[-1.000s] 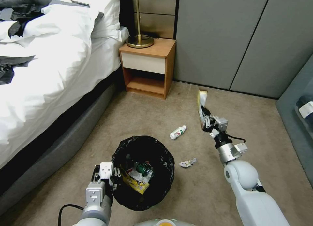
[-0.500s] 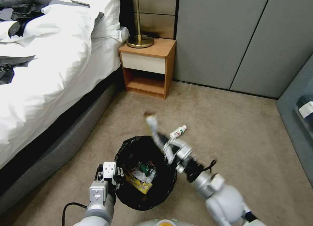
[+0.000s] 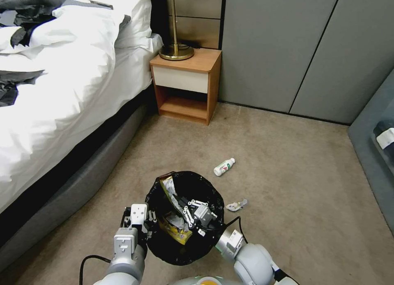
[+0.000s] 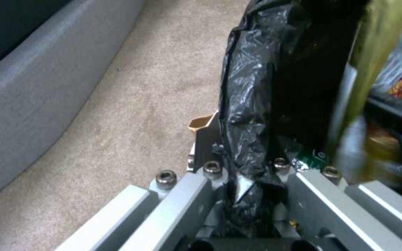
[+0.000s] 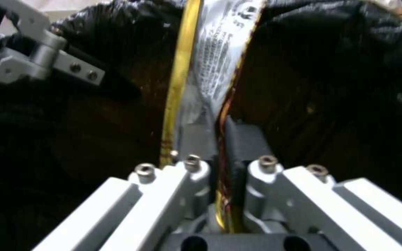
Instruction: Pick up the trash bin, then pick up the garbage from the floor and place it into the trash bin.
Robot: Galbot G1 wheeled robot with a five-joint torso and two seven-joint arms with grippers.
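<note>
Trash bin point(image 3: 184, 244): lower centre of the head view, black bag over its rim, raised off the floor point(image 3: 312, 186). Left gripper point(image 4: 238, 181), lower left of the head view: jaws closed on the bin's rim and bag fold. Right gripper point(image 5: 220, 139), inside the bin mouth: jaws clamped on a yellow-and-silver snack wrapper point(image 3: 167, 185) whose upper end leans on the bin's far rim. Contents beneath: yellow wrapper point(image 3: 176, 232), white scraps.

Floor litter: crumpled wrapper point(image 3: 237, 205) just right of the bin; small white bottle point(image 3: 224, 166) beyond it, lying on its side. Open carpet spreads to the right and upper right.

Bed point(image 3: 61, 92) along the left edge; nightstand point(image 3: 186, 81) at upper centre.
</note>
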